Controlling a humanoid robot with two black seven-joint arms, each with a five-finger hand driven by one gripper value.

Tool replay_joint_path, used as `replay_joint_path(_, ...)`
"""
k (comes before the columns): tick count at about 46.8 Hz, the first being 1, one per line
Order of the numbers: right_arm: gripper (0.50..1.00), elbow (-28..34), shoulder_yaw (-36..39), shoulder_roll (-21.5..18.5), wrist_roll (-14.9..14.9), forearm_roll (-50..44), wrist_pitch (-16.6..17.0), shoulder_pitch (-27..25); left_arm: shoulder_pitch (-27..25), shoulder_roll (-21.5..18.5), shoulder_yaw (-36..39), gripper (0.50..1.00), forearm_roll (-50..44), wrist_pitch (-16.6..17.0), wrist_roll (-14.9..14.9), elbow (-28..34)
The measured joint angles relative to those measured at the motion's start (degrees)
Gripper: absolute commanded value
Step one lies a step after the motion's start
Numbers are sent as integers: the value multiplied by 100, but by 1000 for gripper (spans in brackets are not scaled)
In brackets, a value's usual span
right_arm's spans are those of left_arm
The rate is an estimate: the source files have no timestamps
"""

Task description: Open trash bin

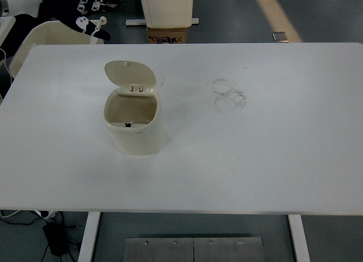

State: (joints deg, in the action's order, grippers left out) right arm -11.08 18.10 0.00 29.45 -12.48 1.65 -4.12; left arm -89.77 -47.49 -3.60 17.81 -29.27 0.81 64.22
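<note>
I see the bin (134, 126) standing upright on the white desk (255, 160), left of centre and nearer the far edge than the near one. Its lid (130, 73) is swung up and back on the hinge at the far rim, standing open, so I look straight down into the hollow. Inside I make out a small dark speck by the near wall; I cannot tell what it is.

My left hand (93, 7) is well clear of the bin, up in the top left corner beyond the desk's far edge, and partly cut off by the picture's border. Its fingers look spread and loose, gripping nothing. My right hand does not show.

On the desk right of the bin, well apart from it, I see faint ring marks (228, 95). Past the far edge sits a cream tub (48, 32) on the left, and a white cabinet (167, 5) with a cardboard box (167, 35) just in front of it.
</note>
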Motion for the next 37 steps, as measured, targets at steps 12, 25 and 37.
replay_joint_path(12,991,9,0,0,0,4,-7,-2,29,304,-191,1000,-979,116,-27,-629)
replay_joint_path(25,991,10,9,0,0,9,-7,-9,224,605,-471,1000,-2005,332,-440,-1537)
replay_joint_path(37,991,9,9,0,0,8,-6,-25,770,733,-991,1000,-2826,335,-560,-2195)
